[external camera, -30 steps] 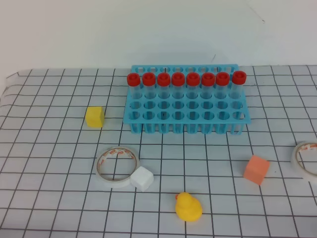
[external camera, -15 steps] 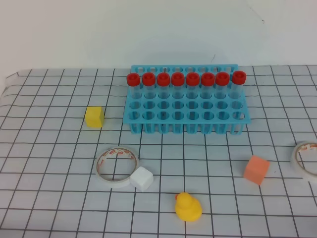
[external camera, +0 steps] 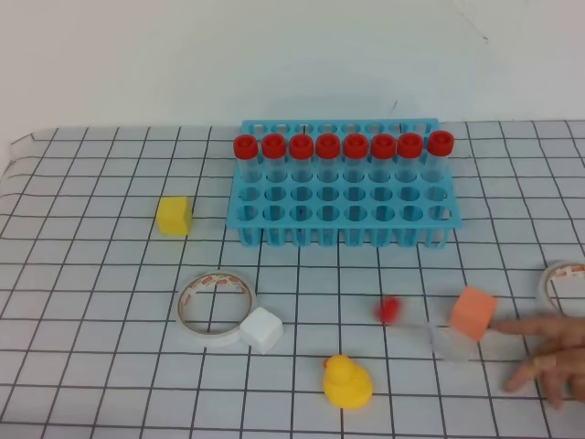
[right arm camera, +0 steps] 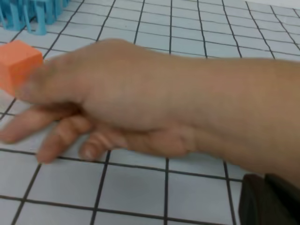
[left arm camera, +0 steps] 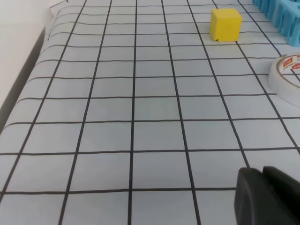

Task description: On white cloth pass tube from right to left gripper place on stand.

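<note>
A clear tube with a red cap (external camera: 388,311) lies blurred on the white grid cloth (external camera: 91,274), left of the orange cube (external camera: 473,312). A human hand (external camera: 548,352) reaches in from the right edge beside it and fills the right wrist view (right arm camera: 140,98). The blue stand (external camera: 343,215) stands at the back middle with a row of several red-capped tubes (external camera: 343,146). Neither arm shows in the exterior view. Only a black tip of my left gripper (left arm camera: 262,187) and of my right gripper (right arm camera: 264,187) shows at each wrist view's lower edge.
A yellow cube (external camera: 175,215) sits left of the stand and shows in the left wrist view (left arm camera: 225,24). A tape roll (external camera: 216,307), a white cube (external camera: 261,328) and a yellow duck (external camera: 347,381) lie in front. Another tape roll (external camera: 559,293) lies at the right edge.
A human hand has come in from the right edge. A red-capped tube has appeared, blurred, on the cloth left of the orange cube.
</note>
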Motion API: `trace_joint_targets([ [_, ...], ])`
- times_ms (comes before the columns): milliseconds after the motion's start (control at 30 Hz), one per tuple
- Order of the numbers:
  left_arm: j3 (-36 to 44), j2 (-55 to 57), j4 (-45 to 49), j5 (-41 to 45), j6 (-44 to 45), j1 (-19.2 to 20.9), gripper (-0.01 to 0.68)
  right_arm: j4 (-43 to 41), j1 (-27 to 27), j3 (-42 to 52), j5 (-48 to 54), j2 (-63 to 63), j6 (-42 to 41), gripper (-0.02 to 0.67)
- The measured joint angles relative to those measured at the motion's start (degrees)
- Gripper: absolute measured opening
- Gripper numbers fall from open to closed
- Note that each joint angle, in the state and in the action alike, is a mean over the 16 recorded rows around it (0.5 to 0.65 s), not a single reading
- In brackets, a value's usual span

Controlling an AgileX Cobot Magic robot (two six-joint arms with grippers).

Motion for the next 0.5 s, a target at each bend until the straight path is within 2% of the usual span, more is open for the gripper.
trace_joint_targets([
  [500, 0.0, 0.0, 0.0, 0.0, 0.0, 0.0, -0.001, 0.0, 0.0, 0.0, 0.0, 0.0, 0.0, -0.001],
])
